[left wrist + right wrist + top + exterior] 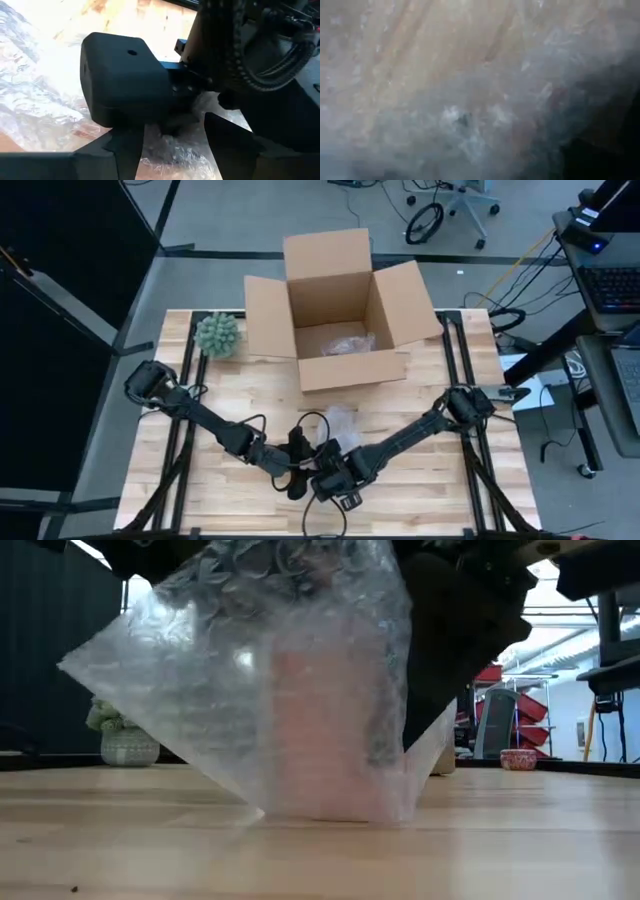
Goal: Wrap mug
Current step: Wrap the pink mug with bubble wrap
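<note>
Seemingly unlabelled bubble wrap (290,680) shrouds pinkish mug (320,730).

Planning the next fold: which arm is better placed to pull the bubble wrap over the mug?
Probably right: the right gripper is against the bubble wrap; the left gripper sits just beside it.

Table (420,480) fills the lower two thirds of the high view. Open cardboard box (340,320) sits top centre on its far edge, a crumpled wrap (347,345) inside it. Potted plant (217,335) just left of the box, upper left. Bubble wrap (338,420) lies lower centre, below the box, draped over the mug (320,730). Left gripper (298,465) and right gripper (335,470) meet at bottom centre, just below the wrap, side by side.
</note>
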{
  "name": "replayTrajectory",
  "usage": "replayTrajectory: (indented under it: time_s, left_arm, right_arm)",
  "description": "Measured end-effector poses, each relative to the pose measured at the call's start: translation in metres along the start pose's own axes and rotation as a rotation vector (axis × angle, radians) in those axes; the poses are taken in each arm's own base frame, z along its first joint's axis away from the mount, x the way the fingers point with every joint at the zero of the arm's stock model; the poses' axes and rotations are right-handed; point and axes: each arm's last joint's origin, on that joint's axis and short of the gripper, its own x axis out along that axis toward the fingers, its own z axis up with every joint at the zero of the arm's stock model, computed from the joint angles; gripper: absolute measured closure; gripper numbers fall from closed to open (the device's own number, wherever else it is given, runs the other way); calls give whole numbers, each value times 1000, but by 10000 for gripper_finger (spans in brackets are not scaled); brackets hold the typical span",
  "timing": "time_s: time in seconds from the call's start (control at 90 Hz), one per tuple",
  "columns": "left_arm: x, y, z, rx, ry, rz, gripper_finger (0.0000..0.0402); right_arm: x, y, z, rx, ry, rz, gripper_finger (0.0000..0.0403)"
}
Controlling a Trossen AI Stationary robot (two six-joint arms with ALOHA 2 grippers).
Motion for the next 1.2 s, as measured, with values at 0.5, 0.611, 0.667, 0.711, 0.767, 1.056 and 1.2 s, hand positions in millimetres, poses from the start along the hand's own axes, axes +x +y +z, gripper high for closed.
replayTrajectory:
  time_s: [0.5,0.611,0.667,0.711,0.767,1.056,1.2]
  left_arm:
    - [13,9,-7,-30,25,37,203]
    - [13,9,-7,-27,25,36,203]
    - [13,9,-7,-23,26,35,203]
    - [13,9,-7,-22,26,33,203]
    - [14,9,-7,-22,26,31,203]
    - [14,9,-7,-22,27,27,203]
    - [14,9,-7,-22,27,26,203]
  right_arm:
    - [-15,-2,4,17,-65,-8,245]
    - [-17,-2,4,19,-67,-8,245]
    - [-19,-2,4,29,-69,-6,245]
    - [-22,-2,4,39,-71,-3,245]
    - [-27,-3,4,52,-74,0,245]
    - [-63,-7,-1,117,-79,1,245]
    - [-81,-9,-3,122,-109,1,245]
